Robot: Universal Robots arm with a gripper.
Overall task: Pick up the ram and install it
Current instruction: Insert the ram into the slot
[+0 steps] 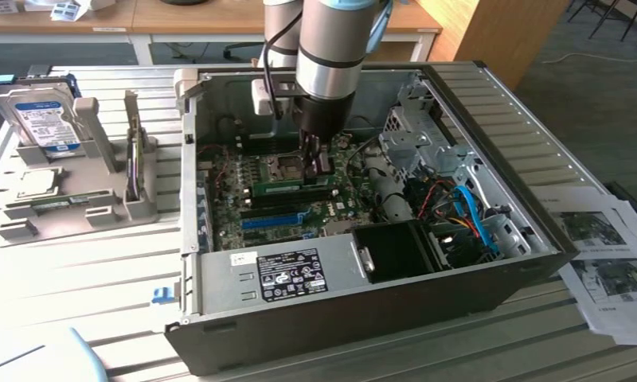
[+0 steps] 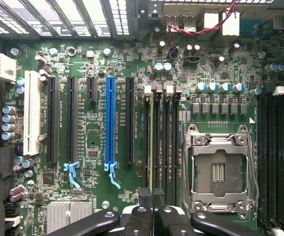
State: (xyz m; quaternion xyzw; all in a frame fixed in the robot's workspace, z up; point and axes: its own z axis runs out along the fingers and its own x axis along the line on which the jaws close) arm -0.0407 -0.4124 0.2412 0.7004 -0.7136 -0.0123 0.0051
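Sitting edge-up along a memory slot inside the open case (image 1: 509, 135): the ram (image 1: 283, 190), long axis roughly 9-to-3 in the exterior view, with the 3 end a touch higher. It lies at 6 o'clock of the CPU socket (image 1: 292, 165), near it and parallel to the socket's edge. Can't tell if it's fully seated. The gripper (image 1: 318, 170) points straight down at the stick's 3 o'clock end, jaws nearly together and pinched on the ram's thin top edge. In the wrist view the ram (image 2: 151, 142) shows as a thin green line seen edge-on, running away from the gripper (image 2: 152, 199) between its fingertips (image 2: 144, 197). Black memory slots (image 2: 170, 142) lie between it and the socket. On its other side sit a black expansion slot (image 2: 130, 120) and then the blue slot (image 2: 110, 120), all parallel to the stick. Around it in the exterior view: blue and orange cables (image 1: 467, 211) at 4 o'clock of the gripper, well apart; a black fan shroud (image 1: 404, 251) at 5; the labelled power supply (image 1: 281, 270) at 6. Outside the case at 9 o'clock, a grey fixture (image 1: 95, 159) holds a hard drive (image 1: 44, 119) upright. Nothing touches the stick but the fingers and the slot.
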